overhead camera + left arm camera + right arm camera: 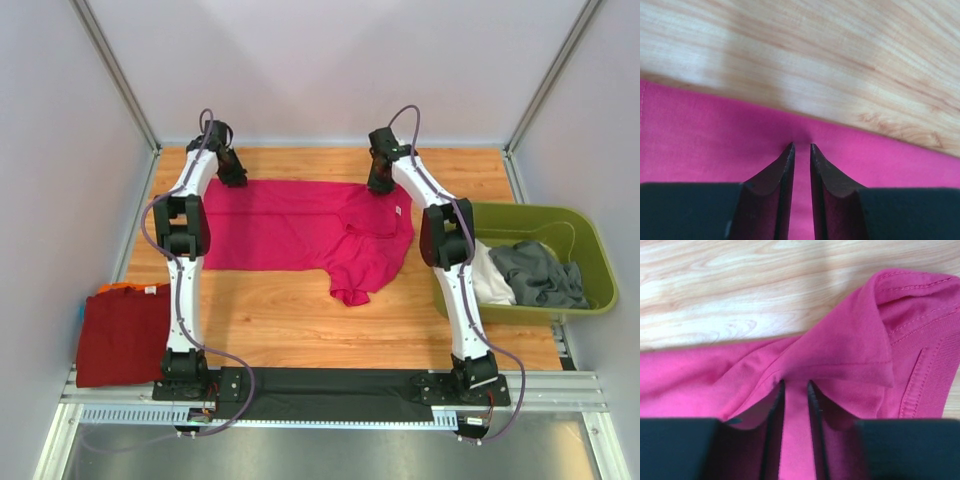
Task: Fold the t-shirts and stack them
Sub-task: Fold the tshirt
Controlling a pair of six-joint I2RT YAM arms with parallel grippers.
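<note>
The magenta-pink t-shirt (290,235) lies spread on the far bench (300,320), long axis left to right, its far edge directly under both arms: left jaws at the hem end, right jaws beside the collar (927,370), each pair narrowly parted over cloth, with any grip impossible to tell.

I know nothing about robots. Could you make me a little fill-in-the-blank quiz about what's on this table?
1. The red shirt lies folded at the table's near ___ corner.
2. The white shirt and grey shirt lie in the ___ bin.
3. The left gripper and right gripper are at the pink shirt's ___ edge.
Missing words: left, green, far.
</note>
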